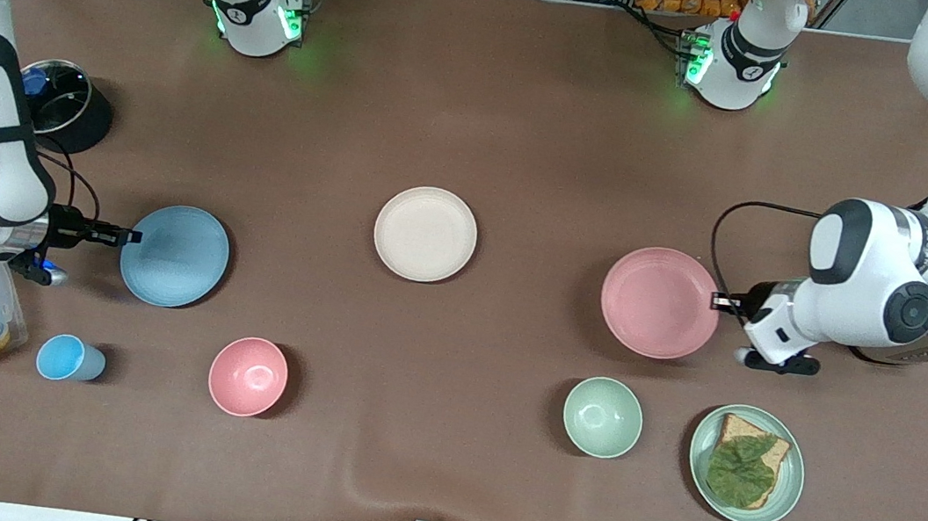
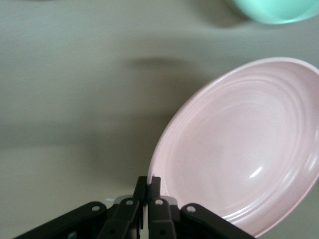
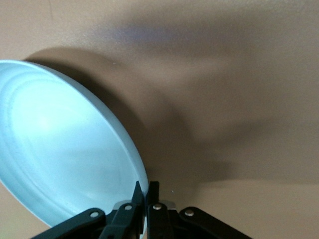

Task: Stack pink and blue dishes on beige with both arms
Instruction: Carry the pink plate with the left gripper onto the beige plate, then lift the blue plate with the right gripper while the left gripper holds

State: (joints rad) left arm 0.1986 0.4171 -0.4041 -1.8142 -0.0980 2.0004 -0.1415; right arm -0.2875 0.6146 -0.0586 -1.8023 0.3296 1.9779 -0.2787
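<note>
Pink plate [image 1: 659,302] and blue plate [image 1: 174,255] bear no readable writing.

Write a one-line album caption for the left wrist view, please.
Left pincer shut on the rim of the pink plate, with a green bowl at the frame's edge.

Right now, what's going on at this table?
Both arms have each pinched a plate by its rim. The left gripper is shut on the pink plate toward the left arm's end of the table, and the right gripper is shut on the blue plate toward the right arm's end. The beige plate sits bare on the table between them, with nothing stacked on it yet.
</note>
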